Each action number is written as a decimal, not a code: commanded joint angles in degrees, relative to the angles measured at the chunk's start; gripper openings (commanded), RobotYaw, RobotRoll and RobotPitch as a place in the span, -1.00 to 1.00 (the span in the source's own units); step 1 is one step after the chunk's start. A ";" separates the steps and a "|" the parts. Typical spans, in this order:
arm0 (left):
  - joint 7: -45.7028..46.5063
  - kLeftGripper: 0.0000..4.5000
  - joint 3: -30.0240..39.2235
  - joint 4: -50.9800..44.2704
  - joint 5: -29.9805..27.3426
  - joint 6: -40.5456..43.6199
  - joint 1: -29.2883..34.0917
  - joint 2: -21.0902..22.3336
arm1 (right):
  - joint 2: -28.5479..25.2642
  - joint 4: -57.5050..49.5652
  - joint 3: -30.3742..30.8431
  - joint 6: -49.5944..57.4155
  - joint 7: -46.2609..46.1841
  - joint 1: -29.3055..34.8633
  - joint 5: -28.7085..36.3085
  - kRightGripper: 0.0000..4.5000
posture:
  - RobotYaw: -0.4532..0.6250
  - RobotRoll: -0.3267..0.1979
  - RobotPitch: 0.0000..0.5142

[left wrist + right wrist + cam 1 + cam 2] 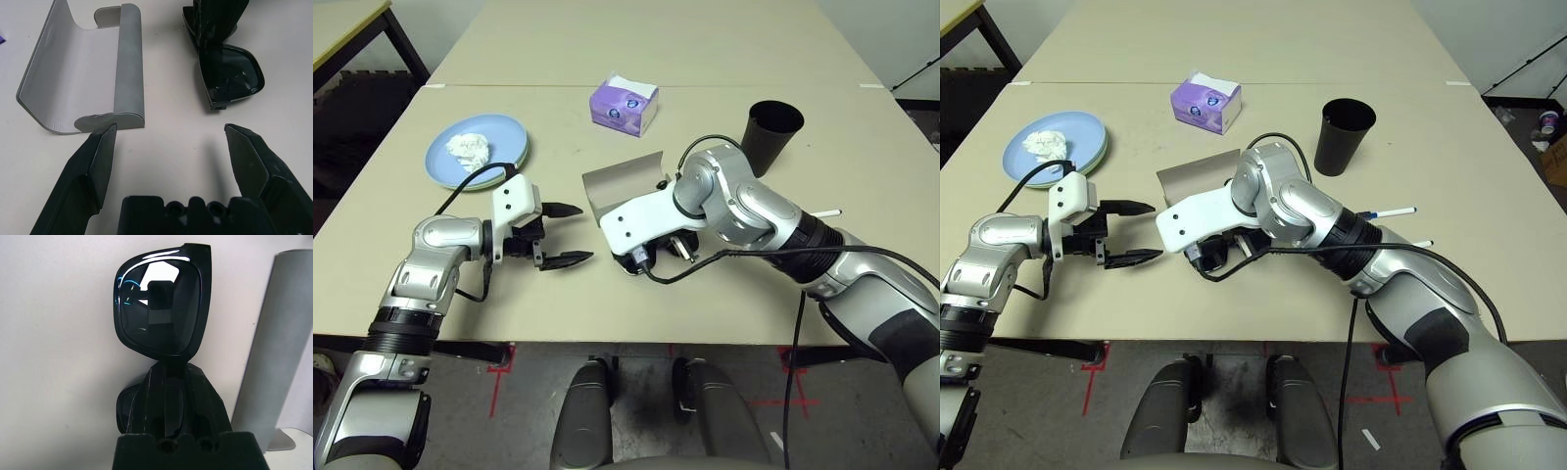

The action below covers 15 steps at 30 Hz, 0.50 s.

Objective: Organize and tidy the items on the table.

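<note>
The black sunglasses (159, 303) look like glossy plastic with mirror-bright lenses. The grey glasses case (85, 73) is matt, its lining smooth, perhaps leatherette. The bench (724, 59) is plain and matt. The crumpled tissue (468, 149) is soft paper; the black cup (1344, 135) is dull.

Non-task stuff: purple tissue box (624, 106), white tissue poking out the top, sitting flat and upright. Yellow-edged, black-framed side table (352, 29) well off to the box's left. Red tape marks (499, 357) on the grey floor, on the near side of the box.
</note>
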 commanded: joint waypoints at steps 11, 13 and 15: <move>-1.01 1.00 -0.29 -0.13 0.68 -0.13 -0.39 1.14 | -0.12 9.21 -7.95 -2.83 -3.82 -10.38 4.72 -0.84 | -0.10 0.25 -0.38; -1.00 1.00 -0.18 -0.07 0.63 -0.07 -0.45 1.34 | 0.77 12.27 -8.02 -4.26 -6.22 -11.21 4.56 -0.84 | -0.10 0.25 -0.38; -0.83 1.00 -0.04 -0.11 0.55 0.06 -0.47 1.56 | 1.89 15.20 -7.76 -6.52 -10.11 -11.38 3.83 -0.84 | -0.09 0.25 -0.38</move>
